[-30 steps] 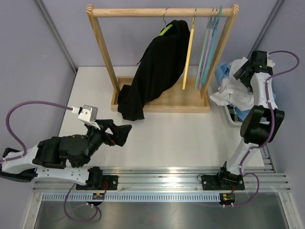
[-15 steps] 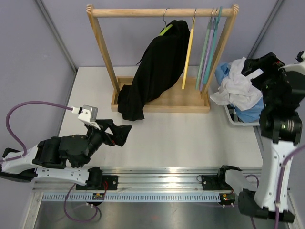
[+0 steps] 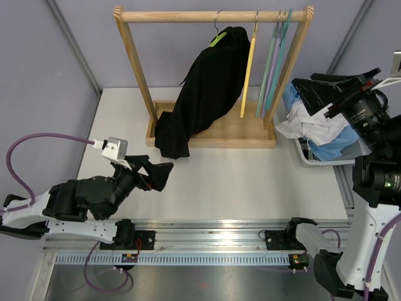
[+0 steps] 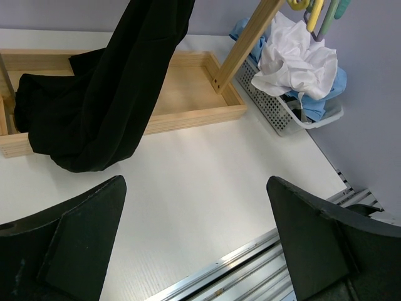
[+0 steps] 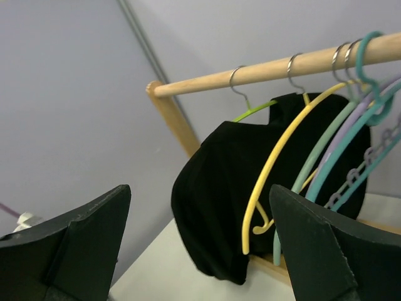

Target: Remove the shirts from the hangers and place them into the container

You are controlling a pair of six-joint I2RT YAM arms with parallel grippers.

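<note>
Your left fingers (image 4: pixel 81 238) are spread wide and grasp nothing, high over the table (image 3: pixel 250 175). Your right fingers (image 5: pixel 75 238) are likewise released and empty, raised beside the container (image 4: pixel 269 110), where the white shirt (image 3: pixel 310 122) lies heaped. The black shirt (image 3: pixel 203 94) hangs on the lime green hanger (image 3: pixel 218 39) on the rack (image 3: pixel 135 69).

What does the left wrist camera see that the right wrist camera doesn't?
Only the left wrist camera sees the white shirt piled in the container with a light blue garment, and the rack's wooden base tray. Only the right wrist camera sees the rack's top rail and the hangers' metal hooks. Both see the black shirt hanging.
</note>
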